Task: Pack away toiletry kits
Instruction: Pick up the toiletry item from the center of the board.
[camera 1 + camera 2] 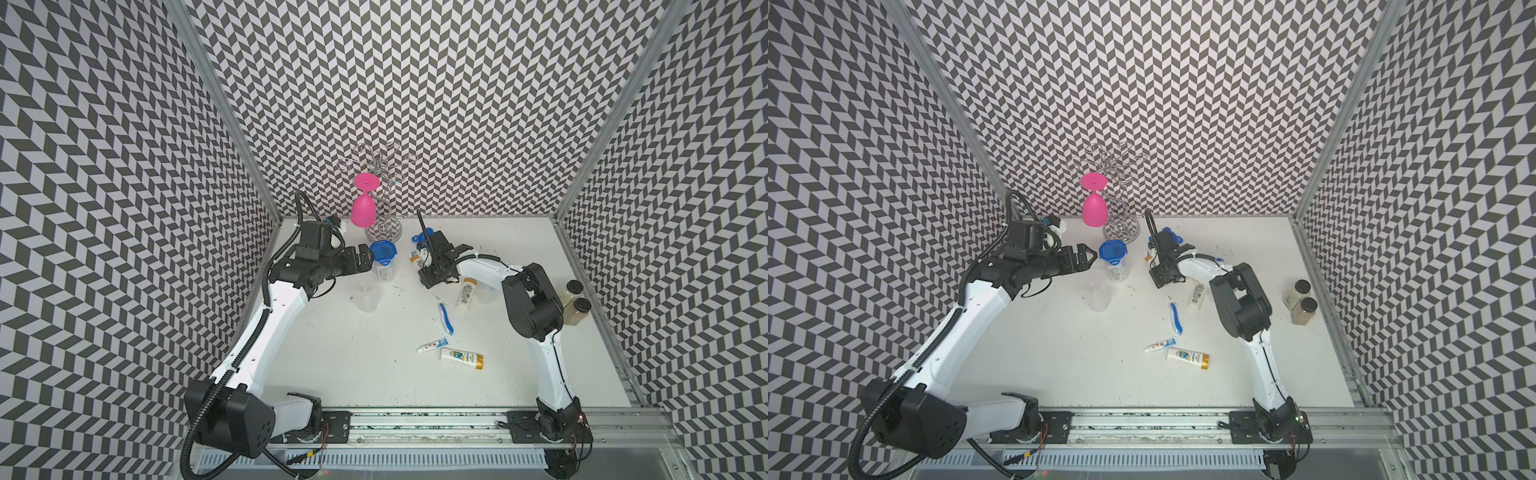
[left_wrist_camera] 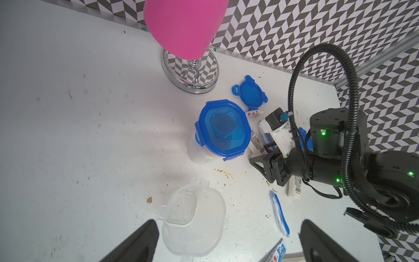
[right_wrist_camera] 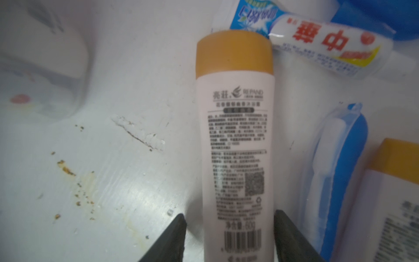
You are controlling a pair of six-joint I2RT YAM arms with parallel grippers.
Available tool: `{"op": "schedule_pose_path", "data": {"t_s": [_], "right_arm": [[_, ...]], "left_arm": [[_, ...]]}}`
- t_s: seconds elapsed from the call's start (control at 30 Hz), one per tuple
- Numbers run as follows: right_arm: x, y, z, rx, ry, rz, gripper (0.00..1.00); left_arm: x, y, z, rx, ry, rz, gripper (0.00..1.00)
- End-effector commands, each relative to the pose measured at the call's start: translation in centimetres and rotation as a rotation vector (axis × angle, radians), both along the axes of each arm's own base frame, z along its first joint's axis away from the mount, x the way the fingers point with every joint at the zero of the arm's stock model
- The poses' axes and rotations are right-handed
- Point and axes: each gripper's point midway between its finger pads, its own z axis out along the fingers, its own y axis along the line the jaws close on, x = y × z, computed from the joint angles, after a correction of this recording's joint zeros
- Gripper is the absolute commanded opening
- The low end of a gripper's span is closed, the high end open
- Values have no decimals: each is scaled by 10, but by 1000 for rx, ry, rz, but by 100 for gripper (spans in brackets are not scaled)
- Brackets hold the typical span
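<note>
Right gripper [image 3: 229,214] stood partly open, astride the base end of a white bottle [image 3: 235,136] with an orange cap, which lay flat on the table [image 3: 113,181]. One finger showed a clear gap to the bottle. The other looked to touch it, though blur made that uncertain. Toothpaste tube [image 3: 317,43] lay right by the cap. Left gripper [image 2: 227,223] was spread wide and empty above an unlidded clear jar [image 2: 192,222]. The blue-lidded jar [image 2: 223,129] stood upright just beyond.
</note>
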Motion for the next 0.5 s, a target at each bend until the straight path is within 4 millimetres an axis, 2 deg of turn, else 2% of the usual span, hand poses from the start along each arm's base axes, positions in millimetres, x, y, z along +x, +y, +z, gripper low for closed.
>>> {"op": "schedule_pose_path", "data": {"t_s": [0.0,0.1,0.2,0.33,0.4,0.47], "right_arm": [[-5,3,-18,-13,54,-2,62],[-1,3,-21,-21,51,-1,58],[-3,-2,-26,-43,49,0,50],[-12,-8,-28,-55,50,9,32],[-18,-6,-20,-20,33,32,25],[-25,1,0,64,-17,63,20]], "left_arm": [[-2,-1,2,-6,-15,-11,99],[-3,-1,2,-8,-9,-6,100],[-4,-1,3,-12,-7,-4,100],[-4,-2,5,-17,-6,-7,99],[-5,-4,4,-19,3,-18,100],[-8,-5,-1,-4,34,-26,99]]}}
